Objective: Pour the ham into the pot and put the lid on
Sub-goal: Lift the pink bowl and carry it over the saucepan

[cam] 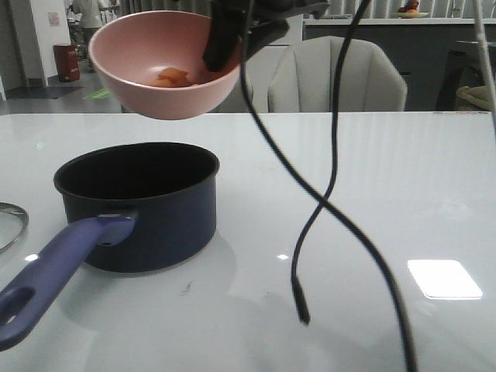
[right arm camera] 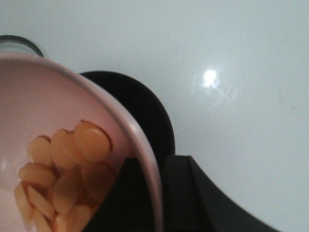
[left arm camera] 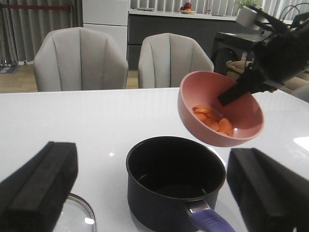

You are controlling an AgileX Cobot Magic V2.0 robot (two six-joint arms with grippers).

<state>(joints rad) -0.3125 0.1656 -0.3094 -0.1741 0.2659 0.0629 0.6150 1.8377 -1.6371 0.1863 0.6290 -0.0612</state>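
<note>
Pour step in hand: right gripper (cam: pixel 225 39) clamped on pink bowl (cam: pixel 155 70) rim, upper left of frame, ham (cam: pixel 172 77) inside, above pot (cam: pixel 139 205). Left gripper (left arm camera: pixel 154 193) wide open, empty. Lid (cam: pixel 9 225) at left edge on bench (cam: pixel 372 178). Next: tip bowl further over pot

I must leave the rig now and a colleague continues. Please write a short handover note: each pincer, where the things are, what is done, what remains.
Right pincer: shut on the rim of the pink bowl, holding it tilted in the air above and behind the pot.
Left pincer: open, holding nothing, facing the pot.
Ham: all pieces seen are in the bowl; no pieces visible in the pot.
Lid: flat on the table, beside the pot on the robot's left.
Done: bowl lifted over the pot.
Left: tip the ham in, set the bowl down, put the lid on the pot.
</note>
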